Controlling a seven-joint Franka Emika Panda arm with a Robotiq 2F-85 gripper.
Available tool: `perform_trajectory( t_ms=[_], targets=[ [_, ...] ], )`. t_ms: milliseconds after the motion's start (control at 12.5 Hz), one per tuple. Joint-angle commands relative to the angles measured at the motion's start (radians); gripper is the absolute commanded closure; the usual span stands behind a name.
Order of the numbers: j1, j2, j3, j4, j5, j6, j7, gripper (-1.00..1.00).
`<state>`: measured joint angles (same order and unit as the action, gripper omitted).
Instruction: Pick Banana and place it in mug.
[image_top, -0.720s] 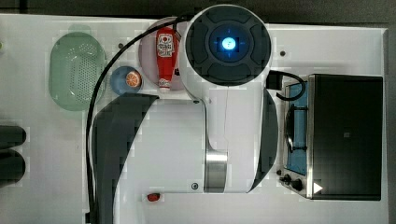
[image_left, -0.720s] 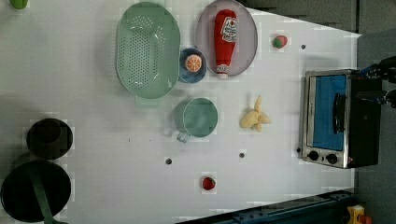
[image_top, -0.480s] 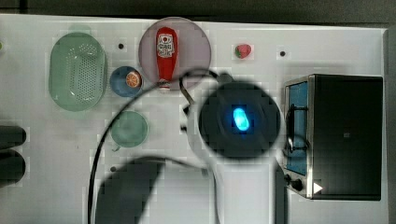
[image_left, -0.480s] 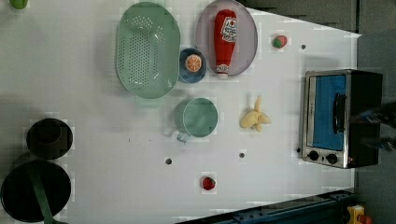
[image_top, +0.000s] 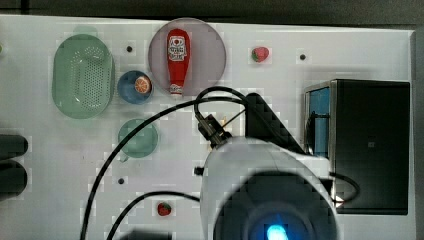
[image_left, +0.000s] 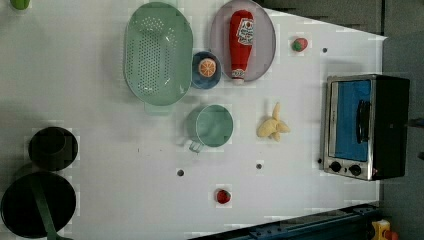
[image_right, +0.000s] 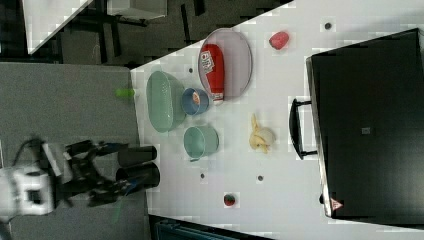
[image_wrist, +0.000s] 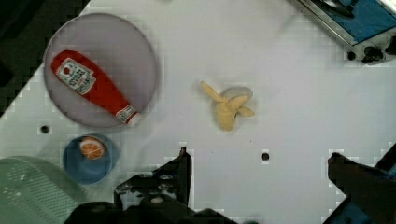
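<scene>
The banana (image_wrist: 229, 109), a pale yellow lumpy toy, lies on the white table (image_left: 100, 150) between the mug and the toaster oven; it also shows in the left view (image_left: 272, 127) and the right view (image_right: 261, 136). The pale green mug (image_left: 214, 126) stands upright with nothing in it, handle toward the left view's bottom, and shows too in the top view (image_top: 138, 138). In the wrist view my gripper (image_wrist: 258, 157) is open wide above the table, short of the banana, with nothing between its fingers (image_wrist: 183, 163). My arm (image_top: 270, 195) covers the banana in the top view.
A green colander (image_left: 157, 52), a blue bowl (image_left: 206, 70) holding an orange slice, and a plate (image_left: 262, 30) with a ketchup bottle (image_left: 241, 42) lie beyond the mug. A toaster oven (image_left: 367, 125) stands right of the banana. Two strawberries (image_left: 300, 44) (image_left: 223, 196) and dark pots (image_left: 37, 210) are around.
My arm has swung in the top view from over the plate down toward the lower middle, uncovering the plate, ketchup and mug. The objects on the table have not moved.
</scene>
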<state>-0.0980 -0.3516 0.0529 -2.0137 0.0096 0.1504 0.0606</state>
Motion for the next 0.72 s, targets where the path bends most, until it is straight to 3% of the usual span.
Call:
perform_trajectory(
  t_ms=[80, 720],
  targets=[
    [-0.016, 0.17, 0.004, -0.188, 0.004, 0.171, -0.079, -1.0],
    [-0.017, 0.446, 0.003, -0.401, 0.004, 0.69, -0.426, -1.0]
  ],
)
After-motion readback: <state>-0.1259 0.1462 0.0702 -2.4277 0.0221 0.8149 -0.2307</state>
